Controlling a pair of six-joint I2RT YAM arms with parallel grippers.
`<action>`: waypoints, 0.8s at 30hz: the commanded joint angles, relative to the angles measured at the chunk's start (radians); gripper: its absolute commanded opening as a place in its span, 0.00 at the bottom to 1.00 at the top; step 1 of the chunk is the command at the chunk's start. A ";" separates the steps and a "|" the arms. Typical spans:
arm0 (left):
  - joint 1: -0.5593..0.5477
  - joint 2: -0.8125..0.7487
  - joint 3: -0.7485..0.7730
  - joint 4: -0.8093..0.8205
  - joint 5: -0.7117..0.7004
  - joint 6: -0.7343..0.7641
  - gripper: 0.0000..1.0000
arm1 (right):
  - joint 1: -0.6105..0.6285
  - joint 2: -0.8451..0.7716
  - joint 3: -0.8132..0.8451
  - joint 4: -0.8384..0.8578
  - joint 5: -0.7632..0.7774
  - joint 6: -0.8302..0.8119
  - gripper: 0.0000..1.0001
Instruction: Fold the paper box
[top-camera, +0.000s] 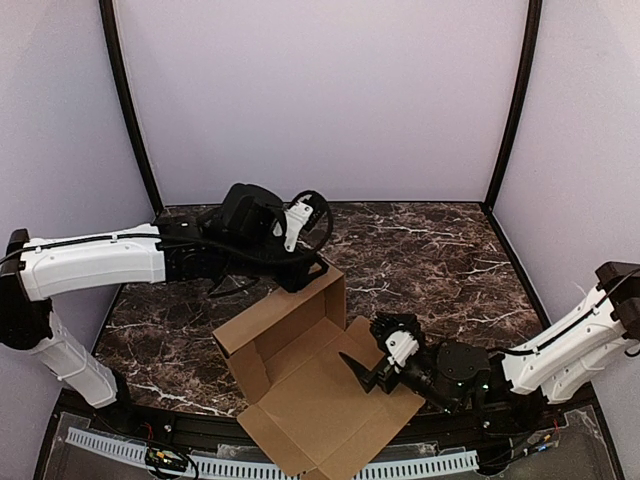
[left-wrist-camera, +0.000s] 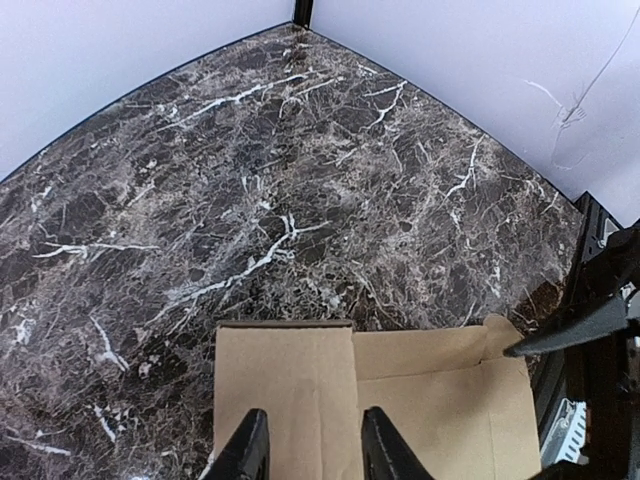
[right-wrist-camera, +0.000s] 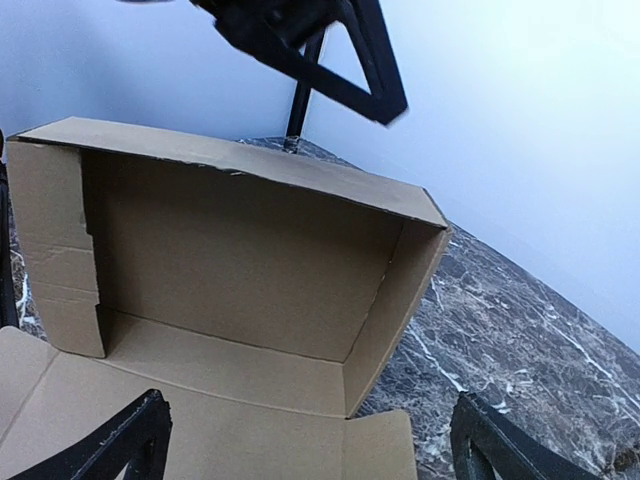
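Only the top view shows the whole box (top-camera: 290, 375). It sits at 6 o'clock on the marbled worktop (top-camera: 430, 250), with three walls up and the near flap lying flat. The right wrist view looks inside it and shows bare cardboard walls and floor. The left end effector (top-camera: 303, 273) is at the box's 12 o'clock wall. Its fingers (left-wrist-camera: 250, 450) are partly spread, with cardboard showing between them. The right end effector (top-camera: 362, 372), at the box's 4 o'clock, is spread wide over the flat flap.

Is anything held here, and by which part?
Nothing looks held: the left gripper stands parted at the rear wall of the paper box, the right gripper wide open over its flat flap.
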 joint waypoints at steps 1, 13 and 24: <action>-0.001 -0.141 0.008 -0.136 -0.035 -0.008 0.32 | -0.057 -0.070 0.015 -0.156 -0.032 0.015 0.96; -0.001 -0.567 -0.275 -0.379 -0.133 -0.255 0.35 | -0.337 -0.201 0.126 -0.481 -0.224 0.088 0.95; -0.002 -0.774 -0.477 -0.572 -0.065 -0.549 0.16 | -0.472 -0.153 0.146 -0.605 -0.269 0.220 0.93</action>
